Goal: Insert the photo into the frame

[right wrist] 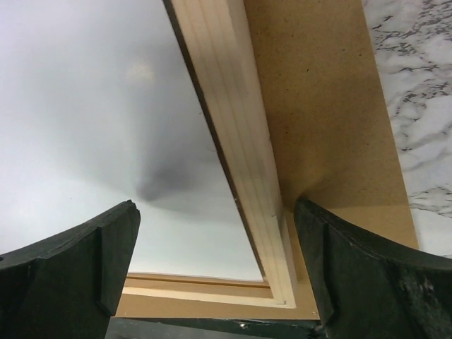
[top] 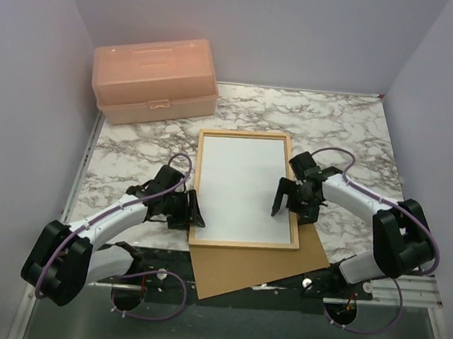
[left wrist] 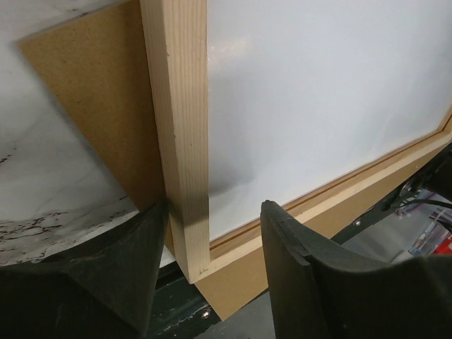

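We judge the photo (top: 246, 188) already seated white-side-up inside the frame (top: 195, 184) atop the brown backing board (top: 258, 270), so the left end effector (top: 195, 212) and right end effector (top: 284, 209), both open astride the side bars and empty, must next press it flat.

Cams: one high fixed overview, two close wrist views.
Top external looks down from behind the bases over the whole table (top: 347, 132). Left wrist sits tight on the frame (top: 196, 187) at its 7 o'clock corner, right wrist on its 4 o'clock bar. All three views share the frame and the brown backing board (top: 258, 270).
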`<state>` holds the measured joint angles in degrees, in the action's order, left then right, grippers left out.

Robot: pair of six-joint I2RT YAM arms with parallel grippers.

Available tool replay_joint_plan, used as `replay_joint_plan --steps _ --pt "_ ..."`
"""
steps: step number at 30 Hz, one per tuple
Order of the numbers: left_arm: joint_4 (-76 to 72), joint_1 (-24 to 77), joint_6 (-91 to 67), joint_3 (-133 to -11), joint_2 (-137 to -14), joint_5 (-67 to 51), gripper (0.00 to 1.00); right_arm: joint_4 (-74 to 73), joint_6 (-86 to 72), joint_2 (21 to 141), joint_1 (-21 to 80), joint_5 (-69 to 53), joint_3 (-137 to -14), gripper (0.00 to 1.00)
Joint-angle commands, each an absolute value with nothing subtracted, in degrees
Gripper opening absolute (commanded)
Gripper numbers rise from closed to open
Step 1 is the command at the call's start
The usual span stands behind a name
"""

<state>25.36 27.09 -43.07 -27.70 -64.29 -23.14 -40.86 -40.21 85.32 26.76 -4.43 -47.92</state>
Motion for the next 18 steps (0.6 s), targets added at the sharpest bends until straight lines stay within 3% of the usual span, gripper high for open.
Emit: replay_joint_plan --steps 1,10,18 --pt "24.35 29.64 -44.43 -29.17 -64.37 -20.96 0.54 -36.57 -41.22 83.96 26.54 -9.32 -46.93 1.00" --pt "24.38 30.15 -44.58 -32.94 -64.70 -20.57 0.45 -30.65 -43.21 81.61 26.50 -15.67 -47.02 1.00" --pt "25.14 30.15 -42.98 -37.40 -68.66 -20.83 0.43 -28.64 -44.55 81.17 26.54 -15.87 -48.70 1.00"
